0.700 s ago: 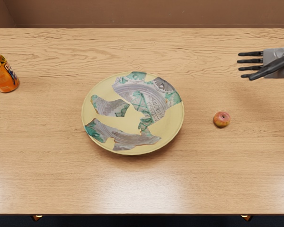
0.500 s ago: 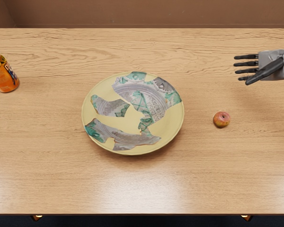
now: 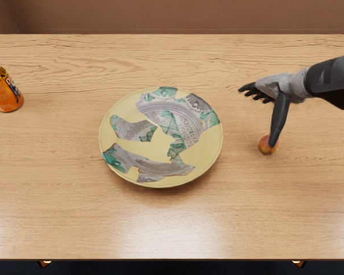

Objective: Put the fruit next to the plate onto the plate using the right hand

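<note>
right hand (image 3: 273, 90) has swung in from the right edge and now sits over the fruit (image 3: 265, 149), fingers spread apart, holding nothing, thumb pointing down at it. fruit unmoved on the table (image 3: 172, 217), right of the plate (image 3: 209, 150), centre-right of frame. reach looks nearly done; grasp not yet made.

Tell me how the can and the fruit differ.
The can is an orange cylinder; the fruit is a small reddish ball. The can stands far left, the fruit right of the plate. The right hand, open, hangs over the fruit; the can stands alone. Both sit on the table, off the plate.
</note>
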Robot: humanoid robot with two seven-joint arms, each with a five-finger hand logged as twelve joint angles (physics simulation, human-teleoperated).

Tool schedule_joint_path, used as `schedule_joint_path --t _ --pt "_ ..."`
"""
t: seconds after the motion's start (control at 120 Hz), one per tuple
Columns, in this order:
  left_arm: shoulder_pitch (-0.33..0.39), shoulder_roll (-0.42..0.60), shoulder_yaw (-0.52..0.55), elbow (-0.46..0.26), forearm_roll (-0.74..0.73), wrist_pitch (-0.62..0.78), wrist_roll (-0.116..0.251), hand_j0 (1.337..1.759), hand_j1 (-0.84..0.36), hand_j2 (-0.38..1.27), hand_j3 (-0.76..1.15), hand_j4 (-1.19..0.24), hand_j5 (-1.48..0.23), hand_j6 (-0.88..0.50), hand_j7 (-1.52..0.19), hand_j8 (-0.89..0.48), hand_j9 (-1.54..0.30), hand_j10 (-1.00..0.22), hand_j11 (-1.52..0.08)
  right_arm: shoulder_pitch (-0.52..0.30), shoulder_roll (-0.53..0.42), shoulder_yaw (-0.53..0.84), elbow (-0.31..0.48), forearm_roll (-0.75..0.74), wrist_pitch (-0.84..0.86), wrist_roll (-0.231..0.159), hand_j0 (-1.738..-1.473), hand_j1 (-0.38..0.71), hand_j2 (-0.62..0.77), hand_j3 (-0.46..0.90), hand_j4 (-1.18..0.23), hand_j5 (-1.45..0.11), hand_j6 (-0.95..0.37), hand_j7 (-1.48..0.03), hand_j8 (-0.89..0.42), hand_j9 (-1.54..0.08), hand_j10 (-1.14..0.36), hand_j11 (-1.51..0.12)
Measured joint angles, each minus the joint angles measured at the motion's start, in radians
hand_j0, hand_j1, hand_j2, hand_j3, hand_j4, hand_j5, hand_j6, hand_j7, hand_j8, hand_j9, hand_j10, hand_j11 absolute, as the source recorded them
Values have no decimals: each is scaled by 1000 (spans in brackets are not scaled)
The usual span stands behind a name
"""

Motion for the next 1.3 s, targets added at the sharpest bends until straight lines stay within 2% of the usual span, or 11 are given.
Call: schedule_joint_path --t 0.183,0.3,0.367,0.575,0.825,1.3 --pt "0 0 0 0 0 0 0 1658 349 0 0 0 0 -1 0 0 0 0 0 36 26 -182 62 -185 -296 0 -1658 -349 0 0 -3 0 -4 0 -3 0 -2 0" --pt "0 0 1 0 0 0 0 1658 349 0 0 0 0 -1 0 0 0 0 0 34 26 -264 93 -258 -394 0 -1658 -347 0 0 -5 -2 -6 -2 -5 -2 -4 -2" --pt "0 0 1 0 0 0 0 1658 349 0 0 0 0 -1 0 0 0 0 0 33 10 -287 121 -276 -423 0 -1658 -300 -7 0 -44 -54 -46 -54 -45 -54 -44 -54" --pt "0 0 1 -1 0 0 0 1658 349 0 0 0 0 -1 0 -1 0 0 0 -14 1 -329 178 -308 -507 0 -1658 -141 -33 0 -178 -227 -179 -227 -178 -227 -177 -227" --pt "1 0 0 -1 0 0 0 1658 349 0 0 0 0 -1 0 0 0 0 0 -90 5 -339 197 -393 -609 0 -1658 -37 -50 0 -264 -340 -266 -339 -265 -340 -264 -340" --pt "-3 0 -1 -1 0 0 0 1658 349 0 0 0 0 -1 0 -1 0 0 0 -193 42 -340 165 -486 -724 0 -1658 21 -59 0 -313 -403 -314 -403 -313 -403 -312 -403"
